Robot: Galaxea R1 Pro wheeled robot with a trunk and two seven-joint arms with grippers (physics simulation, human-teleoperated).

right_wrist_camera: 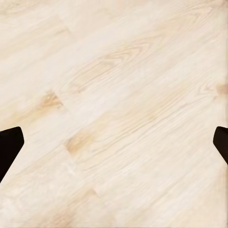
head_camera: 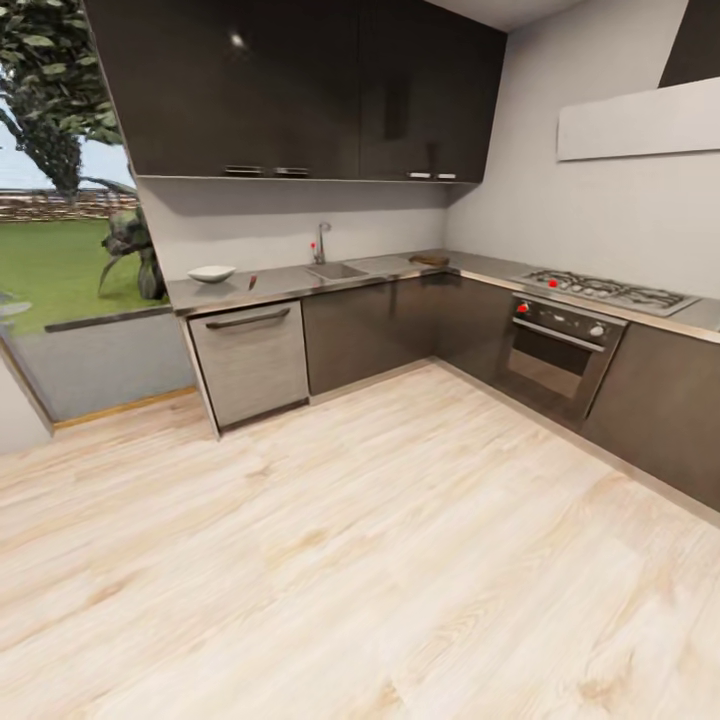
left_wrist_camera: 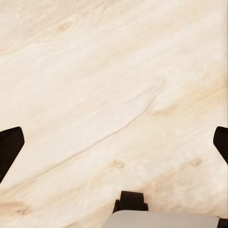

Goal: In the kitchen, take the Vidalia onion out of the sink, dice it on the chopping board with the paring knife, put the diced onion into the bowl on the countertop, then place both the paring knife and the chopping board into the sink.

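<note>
The robot stands well back on the pale wooden floor (head_camera: 380,560), far from the countertop (head_camera: 300,283) that runs along the back wall and turns the corner toward the stove (head_camera: 610,292). The sink (head_camera: 337,270) sits in that run with its faucet (head_camera: 321,243) just behind it; the onion is meant to be in the basin, but from this distance its inside is hidden. The white bowl (head_camera: 211,273) rests near the left end of the counter, above the dishwasher (head_camera: 252,360). A small reddish sliver between bowl and sink is likely the knife (head_camera: 252,283), and a dark flat shape near the corner looks like the chopping board (head_camera: 429,260), though both are too small to be sure. Each wrist camera looks down at bare floor: the left gripper (left_wrist_camera: 114,142) has its dark fingertips spread to the edges of the frame, wide apart and empty, and the right gripper (right_wrist_camera: 114,142) is the same, parted with nothing between its fingers. Nothing of the task is begun, so the risks all lie in the approach. Driving in at an angle could leave the base too far toward the dishwasher or the corner, putting the basin out of comfortable reach. Stopping too close might knock an arm into the counter edge or the low cabinets as it rises. The bowl sits close to the counter's end, so a careless swing of the left arm could push it off
</note>
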